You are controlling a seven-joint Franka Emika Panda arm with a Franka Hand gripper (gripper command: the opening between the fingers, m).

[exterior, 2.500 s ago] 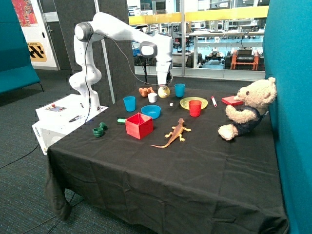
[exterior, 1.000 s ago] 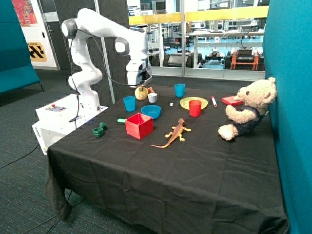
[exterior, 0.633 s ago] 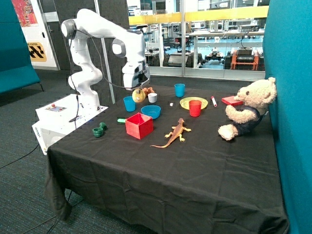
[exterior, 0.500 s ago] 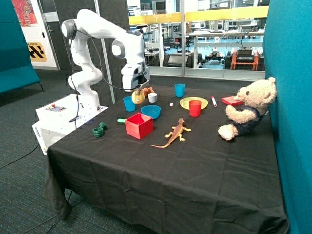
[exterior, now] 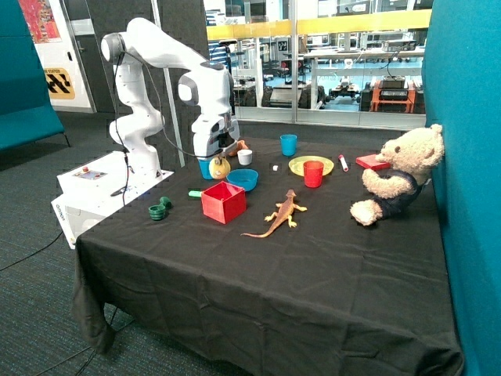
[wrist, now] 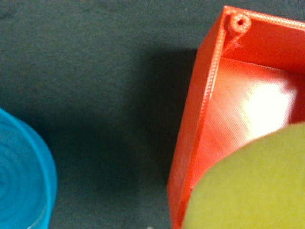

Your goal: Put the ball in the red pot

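Carrying the ball (exterior: pixel 220 166) toward the red pot (exterior: pixel 224 202) seemed to be the step in hand. The tool (exterior: pixel 218 161) held the ball clamped in the air, above the tabletop (exterior: pixel 313 258), in front of a blue cup (exterior: pixel 205 167) and beside the blue bowl (exterior: pixel 243 179). The pot stood just below and a little nearer the tabletop's front edge, with nothing in it that could be seen.

In the wrist view the blue bowl's rim (wrist: pixel 21 176) lay off to one side, then a stretch of dark cloth, then the pot's wall and open inside (wrist: pixel 238 119), with the ball (wrist: pixel 248 186) covering part of that opening. By that, the ball hung over the pot's edge, not its middle.

The next move, I judged, called for a short shift to centre the ball over the opening, perhaps a slight lowering, and then a release; let go too soon, it might strike the rim and roll off across the cloth.

The ball was round, so it had no long axis and pointed no way in particular. The pot stood upright with its mouth up and one corner turned toward the tabletop's front.
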